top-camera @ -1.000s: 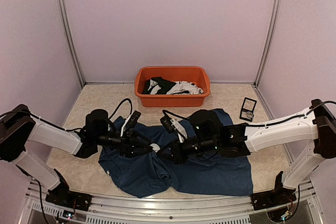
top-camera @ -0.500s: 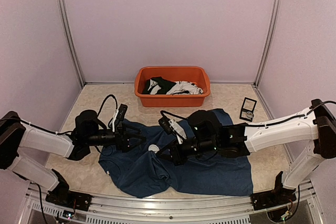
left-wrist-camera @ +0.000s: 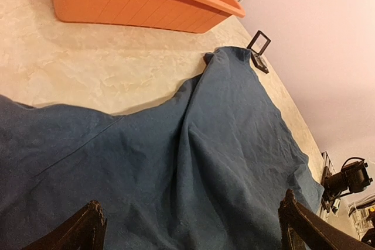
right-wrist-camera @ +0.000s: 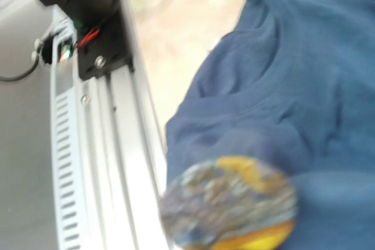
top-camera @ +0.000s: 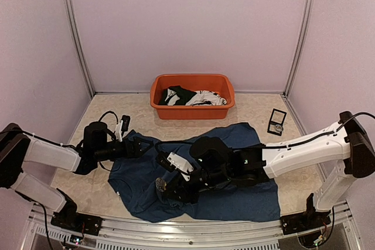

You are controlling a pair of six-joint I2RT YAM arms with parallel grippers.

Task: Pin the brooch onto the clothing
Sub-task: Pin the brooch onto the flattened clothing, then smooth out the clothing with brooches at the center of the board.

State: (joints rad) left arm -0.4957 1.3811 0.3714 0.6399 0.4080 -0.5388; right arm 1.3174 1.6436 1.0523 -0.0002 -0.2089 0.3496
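The navy T-shirt (top-camera: pixel 234 168) lies spread on the table in front of the arms. It also fills the left wrist view (left-wrist-camera: pixel 193 144). My left gripper (top-camera: pixel 136 146) is open and empty at the shirt's left edge, its two dark fingertips (left-wrist-camera: pixel 88 226) wide apart just above the fabric. My right gripper (top-camera: pixel 164 187) is opening on the round brooch (top-camera: pixel 160 184) over the shirt's front-left part near the collar. In the right wrist view the brooch (right-wrist-camera: pixel 228 206) is a blurred grey-and-yellow disc below the collar (right-wrist-camera: pixel 275 68); the fingers are hidden.
An orange tub (top-camera: pixel 192 96) with black and white garments stands at the back, and shows in the left wrist view (left-wrist-camera: pixel 129 4). A small black-framed object (top-camera: pixel 276 121) lies at the right. The metal front rail (top-camera: pixel 176 235) runs close under the right gripper (right-wrist-camera: pixel 99 162).
My left gripper has drawn back to the left, off the shirt's middle. My right gripper has moved toward the front left, carrying the brooch away from its earlier spot on the shirt.
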